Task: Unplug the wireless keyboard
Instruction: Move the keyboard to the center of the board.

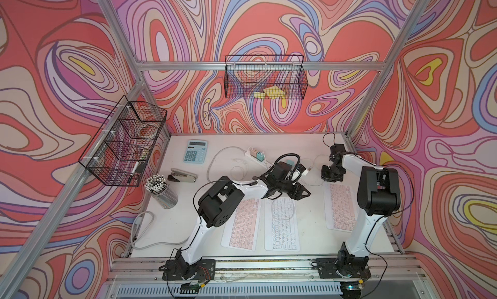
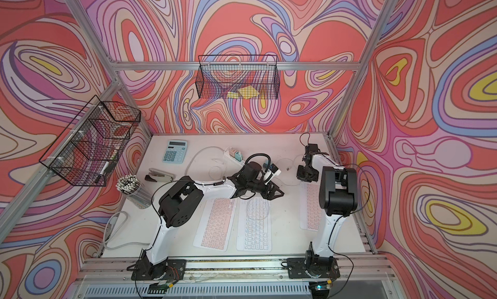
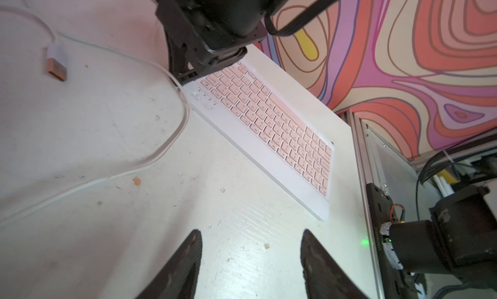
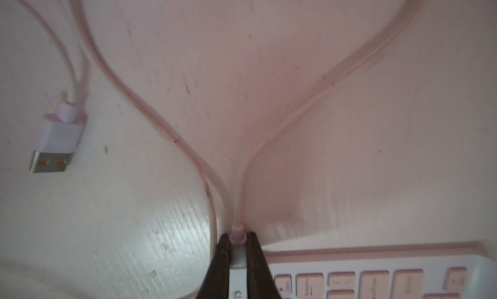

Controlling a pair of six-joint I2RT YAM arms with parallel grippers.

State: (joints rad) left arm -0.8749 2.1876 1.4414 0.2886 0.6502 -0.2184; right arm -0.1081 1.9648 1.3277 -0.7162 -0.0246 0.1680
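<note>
- The white tabletop (image 1: 174,217) carries three slim keyboards side by side. Mine is the pink-keyed white wireless keyboard (image 1: 340,206) at 3 o'clock on the table in both top views, its long axis running 12 to 6.
- My right gripper (image 4: 238,239) sits at that keyboard's 12 o'clock end. Its jaws are together, clamped on the small pale-pink charging plug (image 4: 237,231), which is seated in the keyboard's edge.
- My left gripper (image 3: 251,233) hangs over bare table at about 10 o'clock from the keyboard, fingers apart and holding nothing.
- The thin pale cable (image 4: 237,198) leaves the plug towards 12 o'clock, then curves away.
- A white USB-A connector with a silver shell (image 4: 53,149) lies loose on the table at 9 o'clock from the plug.
- The step in hand, as I judge it, is to draw the plug straight out towards 12 o'clock along its own axis, without twisting or lifting.
- I'd keep the grip on the hard plug body, not the cable.
- The keyboard looks light and may slide with the pull, so I'd press the left gripper onto its casing first.
- The key legends are too blurred to read, and I can make out no brand.
</note>
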